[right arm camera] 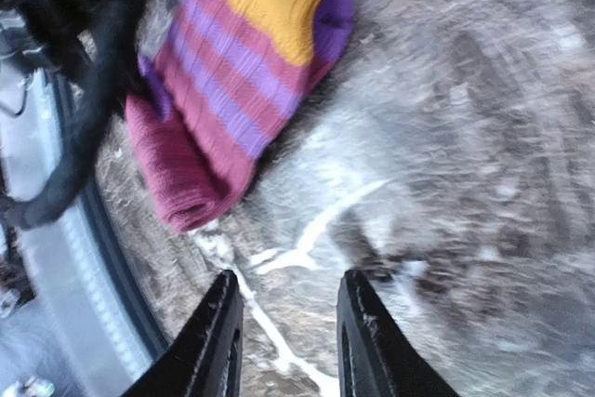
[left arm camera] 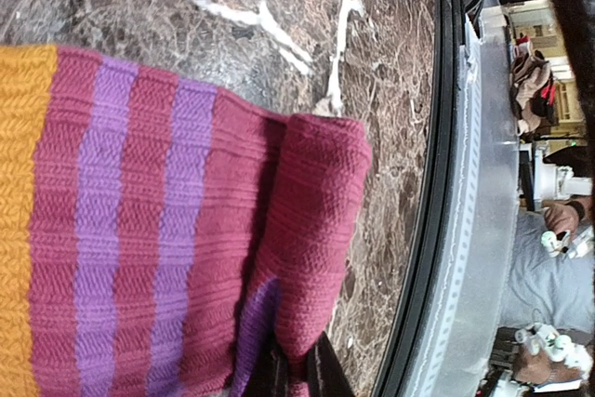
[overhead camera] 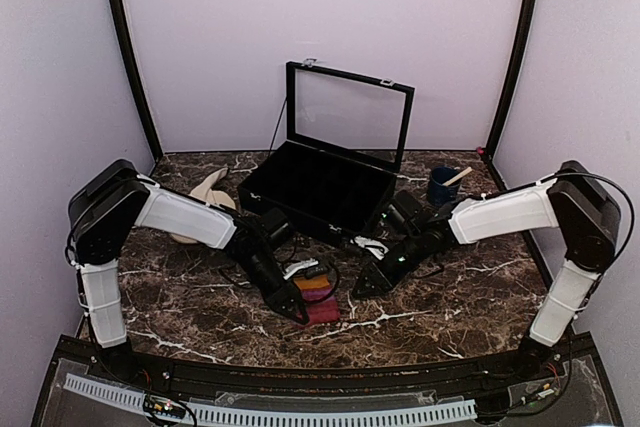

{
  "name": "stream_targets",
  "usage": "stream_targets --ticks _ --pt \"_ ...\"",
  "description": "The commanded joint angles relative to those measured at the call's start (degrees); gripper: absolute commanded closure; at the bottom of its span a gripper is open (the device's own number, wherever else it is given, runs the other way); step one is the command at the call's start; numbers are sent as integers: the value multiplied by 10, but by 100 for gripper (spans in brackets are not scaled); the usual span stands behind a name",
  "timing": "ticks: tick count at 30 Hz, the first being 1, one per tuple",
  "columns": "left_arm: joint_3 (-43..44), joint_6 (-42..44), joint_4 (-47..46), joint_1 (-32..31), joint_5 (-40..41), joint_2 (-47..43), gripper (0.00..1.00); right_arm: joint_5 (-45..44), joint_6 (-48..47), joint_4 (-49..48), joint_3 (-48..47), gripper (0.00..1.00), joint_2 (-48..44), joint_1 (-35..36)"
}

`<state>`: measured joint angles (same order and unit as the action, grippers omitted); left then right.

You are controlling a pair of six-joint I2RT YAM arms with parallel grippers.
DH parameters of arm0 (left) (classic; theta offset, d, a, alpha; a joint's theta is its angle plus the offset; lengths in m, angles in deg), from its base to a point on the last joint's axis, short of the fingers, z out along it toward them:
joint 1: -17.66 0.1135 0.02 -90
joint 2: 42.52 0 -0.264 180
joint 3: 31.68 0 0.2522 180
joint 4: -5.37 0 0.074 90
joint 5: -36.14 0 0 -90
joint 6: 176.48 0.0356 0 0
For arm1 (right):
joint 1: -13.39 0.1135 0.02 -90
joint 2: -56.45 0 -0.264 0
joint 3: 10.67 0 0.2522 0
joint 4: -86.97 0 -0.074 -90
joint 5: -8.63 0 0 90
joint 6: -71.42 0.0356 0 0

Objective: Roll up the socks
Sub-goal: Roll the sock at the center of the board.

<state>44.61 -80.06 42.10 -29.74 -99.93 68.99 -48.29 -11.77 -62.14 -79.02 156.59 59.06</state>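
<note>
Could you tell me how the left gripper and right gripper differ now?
The left gripper is shut; the right gripper is open. The left gripper pinches the rolled end of the pink sock; the right gripper holds nothing, above the table. Both sit low near that sock.
</note>
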Motion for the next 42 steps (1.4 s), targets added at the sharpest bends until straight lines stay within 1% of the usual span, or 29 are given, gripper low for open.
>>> stream_targets --ticks 1,7,11,13,21,25,30,34,42 --pt "3 -11 52 8 1 31 100 -112 -28 -45 25 67 -49 14" --pt "16 -11 66 20 -24 49 100 -224 -65 -66 36 67 -81 77" --pt "22 -8 77 28 -38 55 100 -280 -83 -85 40 67 -84 126" --pt "24 -6 82 33 -46 60 100 -307 -94 -93 41 67 -102 153" --pt "24 7 102 45 -68 69 100 -368 -130 -101 29 67 -93 243" --pt "23 12 107 48 -74 72 100 -386 -139 -104 20 67 -64 275" --pt "23 24 118 53 -84 78 100 -412 -155 -105 -3 67 -33 303" --pt "25 36 129 59 -90 86 100 -435 -173 -108 -21 67 -12 312" --pt "28 55 145 73 -100 93 100 -456 -208 -99 -48 58 22 312"
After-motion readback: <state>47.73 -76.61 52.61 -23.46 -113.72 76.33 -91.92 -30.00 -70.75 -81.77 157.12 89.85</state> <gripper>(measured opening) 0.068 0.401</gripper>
